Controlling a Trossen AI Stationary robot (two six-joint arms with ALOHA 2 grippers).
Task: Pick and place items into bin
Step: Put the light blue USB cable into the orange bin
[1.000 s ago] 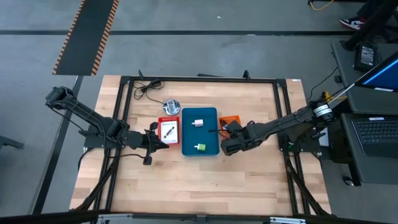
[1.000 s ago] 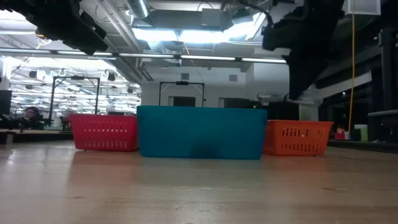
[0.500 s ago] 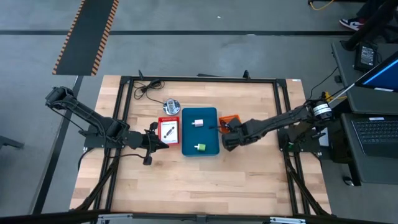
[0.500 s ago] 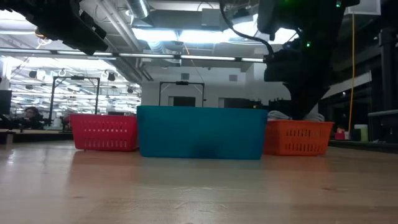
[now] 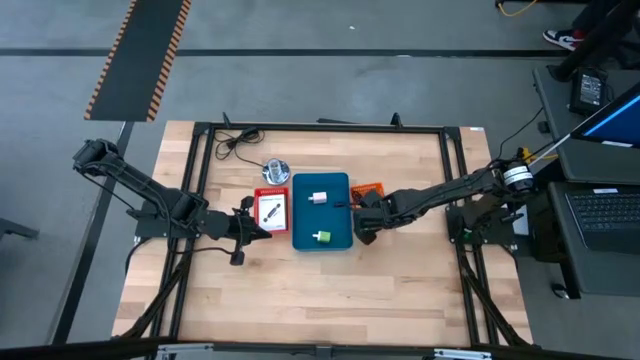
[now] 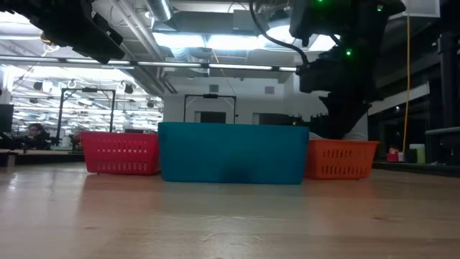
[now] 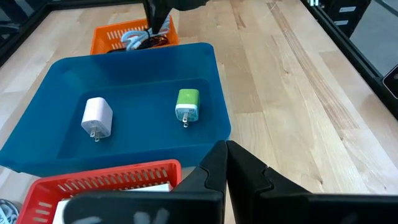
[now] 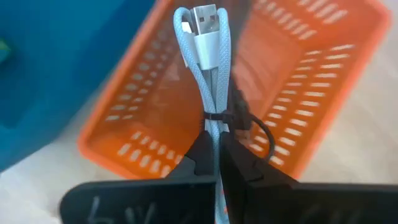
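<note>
over the last second the right tool [image 8: 217, 163] has sunk lower over the orange basket beside the blue bin [image 5: 322, 211], pinched shut on a bundled blue-white cable [image 8: 210, 74], likely mid-transfer. farther left, the left tool [image 7: 225, 163] waits closed and empty by the red basket [image 7: 106, 177]. beyond the wooden tabletop [image 5: 300, 290] lies grey floor.

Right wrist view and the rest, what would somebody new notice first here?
Probably the right gripper, shut on a bundled blue-white USB cable above the orange basket. Next, the blue bin mid-table between the orange and red baskets, holding a white charger and a green one. The left gripper waits shut beside the red basket.
</note>
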